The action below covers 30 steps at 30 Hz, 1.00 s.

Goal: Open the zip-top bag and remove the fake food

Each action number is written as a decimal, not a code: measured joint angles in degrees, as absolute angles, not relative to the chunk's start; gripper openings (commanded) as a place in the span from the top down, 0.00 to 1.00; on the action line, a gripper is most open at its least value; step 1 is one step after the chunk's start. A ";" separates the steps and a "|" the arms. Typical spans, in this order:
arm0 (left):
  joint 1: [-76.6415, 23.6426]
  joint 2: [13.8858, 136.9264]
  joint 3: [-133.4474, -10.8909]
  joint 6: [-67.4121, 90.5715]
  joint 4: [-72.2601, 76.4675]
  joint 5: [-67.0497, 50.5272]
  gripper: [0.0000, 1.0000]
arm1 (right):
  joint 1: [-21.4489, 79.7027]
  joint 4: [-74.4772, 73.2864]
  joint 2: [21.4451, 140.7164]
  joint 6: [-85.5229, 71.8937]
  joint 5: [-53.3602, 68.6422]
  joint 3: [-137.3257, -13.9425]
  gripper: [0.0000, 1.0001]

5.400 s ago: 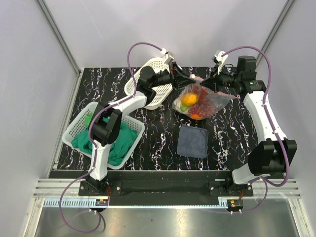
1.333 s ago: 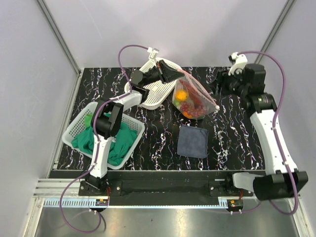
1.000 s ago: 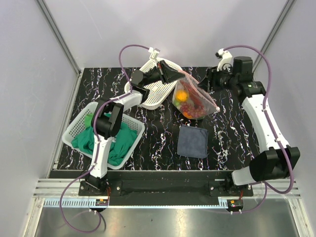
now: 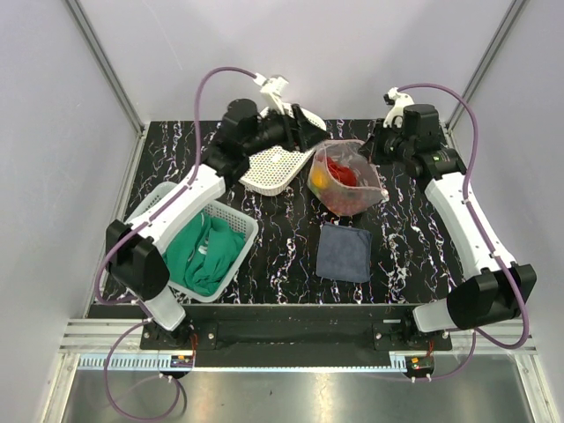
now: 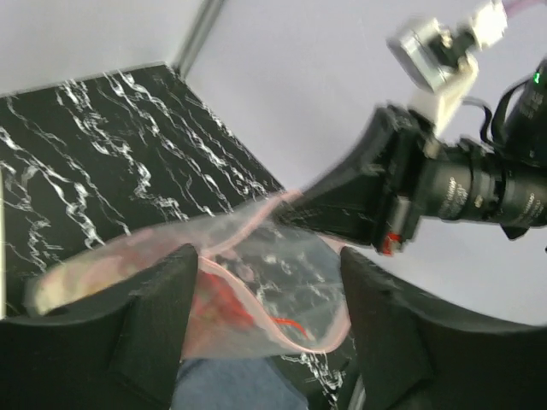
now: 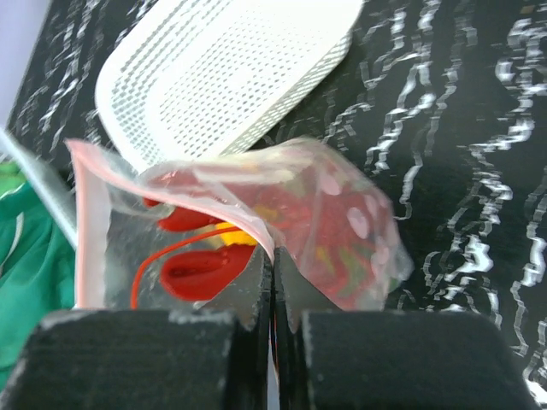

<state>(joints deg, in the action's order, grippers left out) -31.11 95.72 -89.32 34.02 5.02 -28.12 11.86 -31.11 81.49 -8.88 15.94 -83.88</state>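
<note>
The zip-top bag hangs above the table with its pink-rimmed mouth spread open. My right gripper is shut on the right side of the rim; in the right wrist view its fingers pinch the pink strip. My left gripper is open at the bag's left side. In the left wrist view its fingers stand wide apart with the bag between them, and the rim runs past the left finger. The fake food shows inside: a red lobster, a yellow piece and red bits.
A white perforated tray lies just left of the bag. A white basket with a green cloth stands at the front left. A dark blue-grey folded cloth lies below the bag.
The left arm has swung up and left and its fingers now stand open. The right gripper has closed on the bag's rim. The bag's mouth has spread open.
</note>
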 measured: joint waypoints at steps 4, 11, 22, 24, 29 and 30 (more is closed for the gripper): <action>-38.02 96.20 -92.42 31.59 -1.87 -23.81 0.51 | 11.94 -30.72 80.77 -9.93 11.60 -83.94 1.00; -43.83 103.46 -100.82 30.44 -9.43 -19.68 0.64 | 12.08 -29.78 80.75 -13.23 8.97 -84.71 1.00; -43.16 120.07 -122.65 27.35 -21.26 -17.93 0.63 | 13.19 -27.66 79.88 -17.58 -5.65 -83.53 1.00; -42.76 123.66 -128.07 26.72 -22.83 -18.83 0.61 | 13.19 -27.20 79.88 -17.37 -7.88 -83.53 1.00; -41.17 125.84 -130.65 25.02 -25.87 -19.55 0.57 | 13.19 -26.28 79.94 -16.86 -10.02 -83.53 1.00; -40.86 125.73 -130.26 24.67 -25.85 -19.57 0.57 | 13.19 -26.00 80.07 -16.88 -9.98 -83.53 1.00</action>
